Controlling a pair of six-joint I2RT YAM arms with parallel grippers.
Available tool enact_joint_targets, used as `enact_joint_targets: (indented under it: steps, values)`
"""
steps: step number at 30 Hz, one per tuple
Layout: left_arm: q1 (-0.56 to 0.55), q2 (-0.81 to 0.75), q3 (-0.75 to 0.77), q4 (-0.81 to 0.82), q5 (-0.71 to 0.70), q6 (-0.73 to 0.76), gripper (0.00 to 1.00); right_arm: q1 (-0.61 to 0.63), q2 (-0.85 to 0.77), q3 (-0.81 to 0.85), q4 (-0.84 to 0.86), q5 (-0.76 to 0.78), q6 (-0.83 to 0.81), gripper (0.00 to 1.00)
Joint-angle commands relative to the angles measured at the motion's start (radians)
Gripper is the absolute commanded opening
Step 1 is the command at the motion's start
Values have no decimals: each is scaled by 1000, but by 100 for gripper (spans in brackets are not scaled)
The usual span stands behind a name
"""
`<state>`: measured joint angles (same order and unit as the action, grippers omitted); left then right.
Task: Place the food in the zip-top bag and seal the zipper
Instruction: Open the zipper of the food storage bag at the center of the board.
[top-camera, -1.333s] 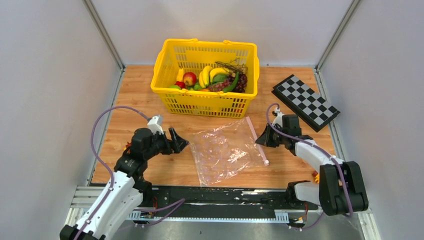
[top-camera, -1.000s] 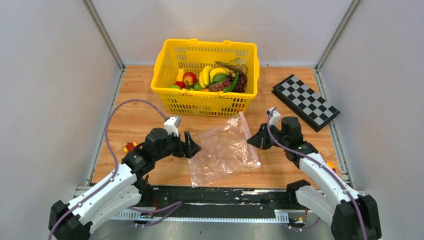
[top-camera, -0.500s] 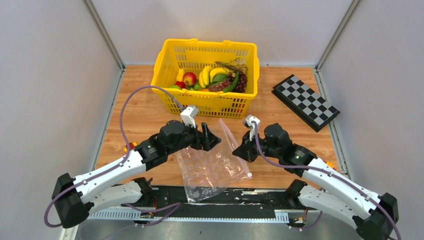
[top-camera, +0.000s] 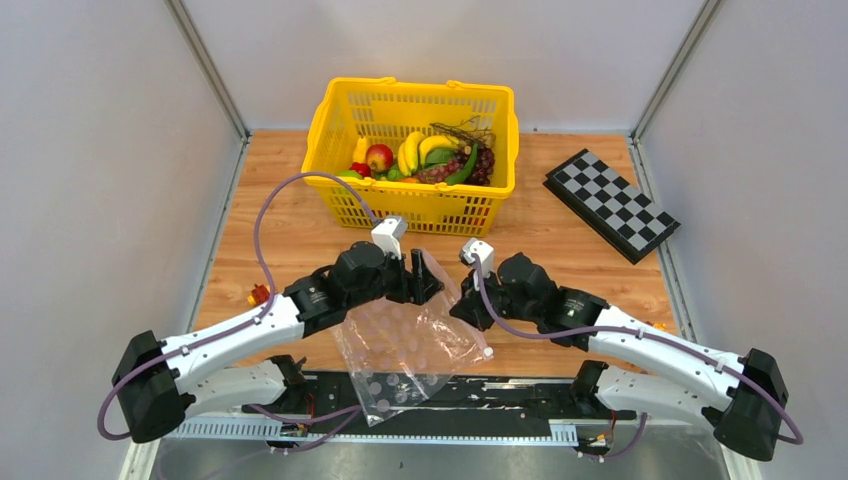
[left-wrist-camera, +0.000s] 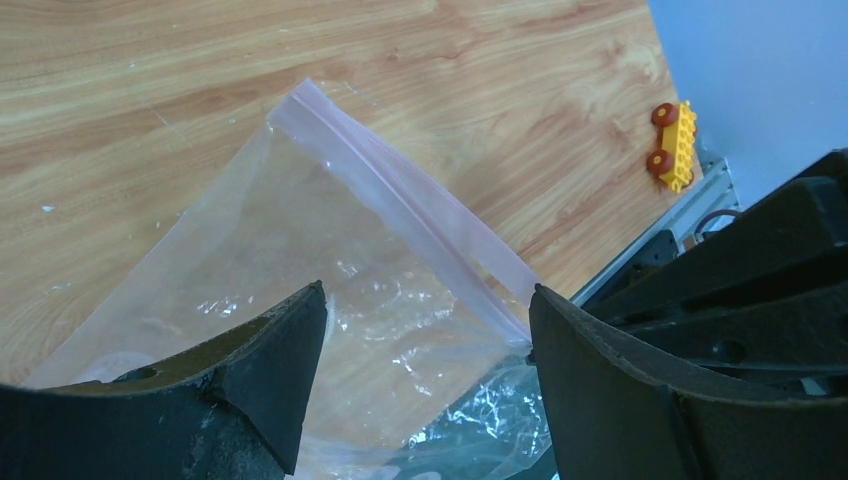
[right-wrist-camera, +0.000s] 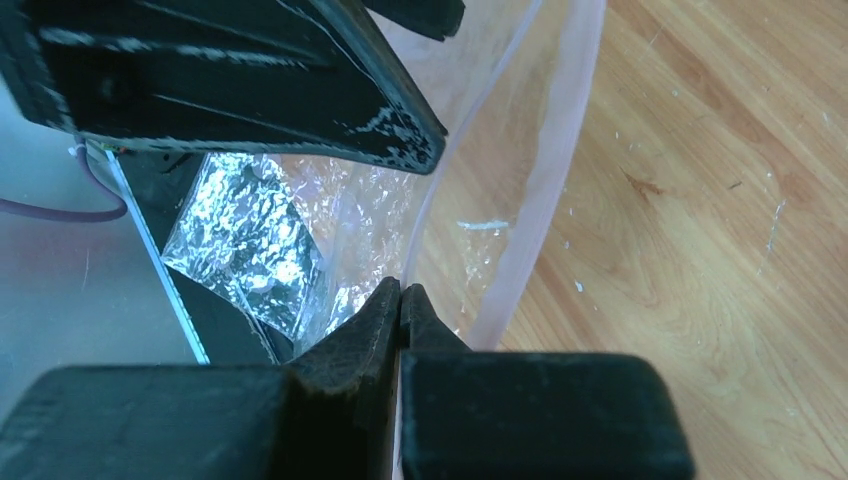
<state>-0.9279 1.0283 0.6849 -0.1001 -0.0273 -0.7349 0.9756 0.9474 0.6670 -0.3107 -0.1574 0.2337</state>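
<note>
All the food (top-camera: 420, 155) sits in the yellow basket (top-camera: 420, 212) at the back, so I'd call this the bag-opening step. The zip-top bag (top-camera: 400, 340) lies mid-table, its near end over the front rail (top-camera: 520, 385). The right gripper (right-wrist-camera: 400, 292) pinches its mouth by the zipper (left-wrist-camera: 400, 200). The left gripper (left-wrist-camera: 425, 295) hangs spread and needs the other lip. The checkerboard (top-camera: 610, 205) and toy car (left-wrist-camera: 674, 146) sit well aside.

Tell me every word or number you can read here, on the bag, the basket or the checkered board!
None: no word, number or sign can be read in any view.
The zip-top bag has only pale dots, the yellow basket is plain mesh, the checkered board shows only black and white squares, and the little yellow toy car bears no marks that show.
</note>
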Motion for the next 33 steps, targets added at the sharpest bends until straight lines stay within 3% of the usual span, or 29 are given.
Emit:
enact_joint_targets:
  steps: [1, 6, 20, 33]
  values:
    - [-6, 10, 59, -24, -31, 9, 81, 21, -2, 48, 91, 8, -7, 1]
    - [-10, 28, 70, -37, -39, 6, 82, 47, 2, 59, 97, 19, -10, 1]
    - [-20, 60, 115, -111, -34, 45, 59, 135, 37, 80, 113, 130, -28, 2]
    - [-22, 63, 123, -122, -26, 61, 0, 150, 24, 57, 155, 156, -19, 3]
